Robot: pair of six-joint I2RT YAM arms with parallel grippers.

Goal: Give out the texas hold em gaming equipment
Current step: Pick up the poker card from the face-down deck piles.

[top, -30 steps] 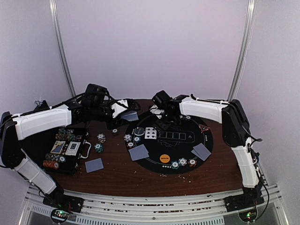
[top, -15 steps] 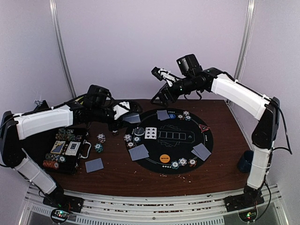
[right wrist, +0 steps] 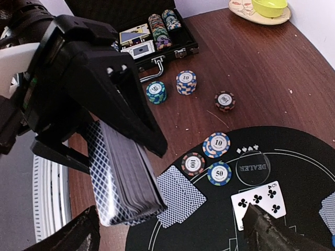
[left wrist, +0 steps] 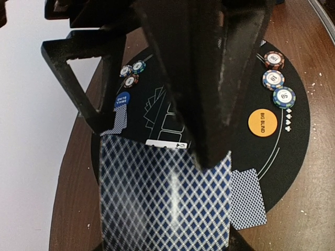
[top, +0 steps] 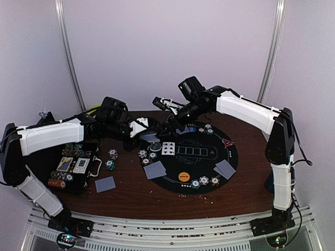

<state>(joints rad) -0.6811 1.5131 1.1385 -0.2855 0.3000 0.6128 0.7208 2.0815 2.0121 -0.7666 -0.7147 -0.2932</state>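
1. This looks like the card-dealing part of the setup. The left gripper (top: 137, 127) is clamped on the deck of cards (right wrist: 123, 175) and holds it in the air over the left rim of the black mat (top: 209, 167), just left of centre in the top view.
2. The right gripper (top: 166, 116) has its jaws spread wide with nothing in them. In its wrist view the deck sits just ahead of the fingers, lower left of the frame.
3. Laid out so far:
   - a face-down card (top: 155, 169) at the mat's lower left
   - two overlapping ones at its lower right
   - another on the bare table (top: 157, 201) left of the mat
   - a face-up card (right wrist: 259, 204) showing clubs
   - chip stacks (right wrist: 215, 144) near the mat's edge
   - the orange button (left wrist: 260, 122) on the mat
4. My guess for the next move is that the right jaws close on the top card only and slide it off. Cards are thin, so grabbing two would be easy.
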